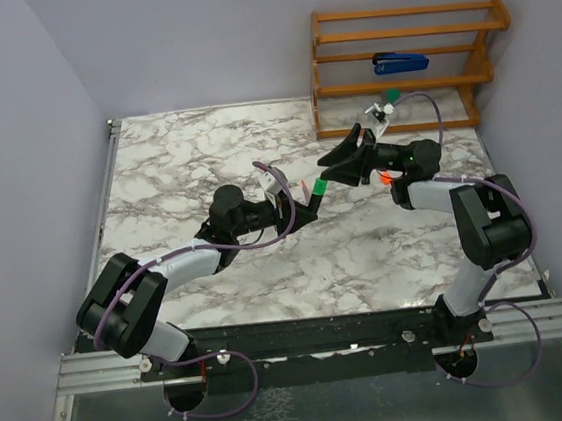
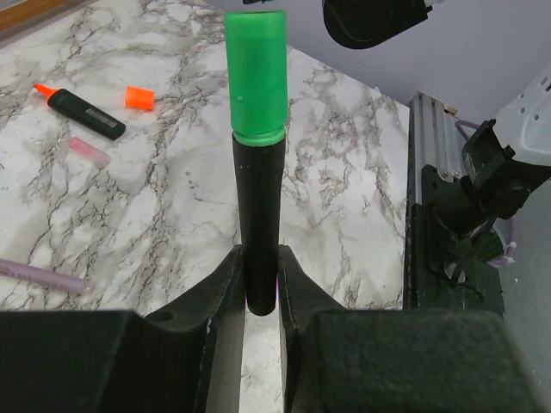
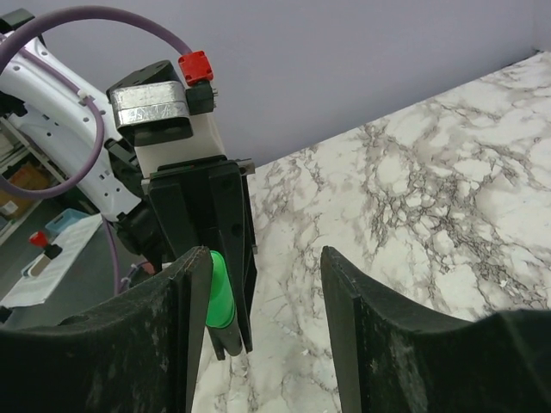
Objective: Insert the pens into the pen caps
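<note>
Over the surface (image 2: 344, 215) your left claw (image 2: 258, 277) clamps the capped green pen (image 2: 258, 215), right claw (image 3: 263, 267) open; orange cap (image 2: 139, 97) lies loose.

Looks down on the whole desk (image 1: 204, 148) from high behind, and peers close along left claw (image 2: 258, 267) and right claw (image 3: 267, 258), facing each other, both catching the green-capped pen (image 2: 256, 198).

Plain pale lavender walls (image 1: 193, 39) close in a white, grey-veined marble table (image 1: 175, 161) under even light, with a wooden rack (image 1: 401, 10) at the upper right of the frame holding a blue stapler (image 1: 401, 60), and a metal rail (image 1: 97, 369) along the bottom.
</note>
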Motion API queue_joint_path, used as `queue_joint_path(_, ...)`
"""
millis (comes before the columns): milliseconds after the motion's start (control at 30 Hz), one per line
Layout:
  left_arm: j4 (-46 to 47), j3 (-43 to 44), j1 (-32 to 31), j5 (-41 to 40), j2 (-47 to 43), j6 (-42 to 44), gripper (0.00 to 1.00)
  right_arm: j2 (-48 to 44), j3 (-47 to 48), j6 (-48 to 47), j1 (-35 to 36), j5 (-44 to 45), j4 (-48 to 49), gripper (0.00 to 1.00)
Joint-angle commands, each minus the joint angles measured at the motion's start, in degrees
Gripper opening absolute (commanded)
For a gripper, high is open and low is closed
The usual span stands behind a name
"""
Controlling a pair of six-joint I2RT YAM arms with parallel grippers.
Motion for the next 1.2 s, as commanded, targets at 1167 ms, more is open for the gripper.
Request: queue_joint_path(1167, 1.59, 2.00, 0.66, -2.23, 1.14, 1.83, 0.00, -2.25, -1.66, 0.51, 1.57, -2.41, 14.79, 0.55)
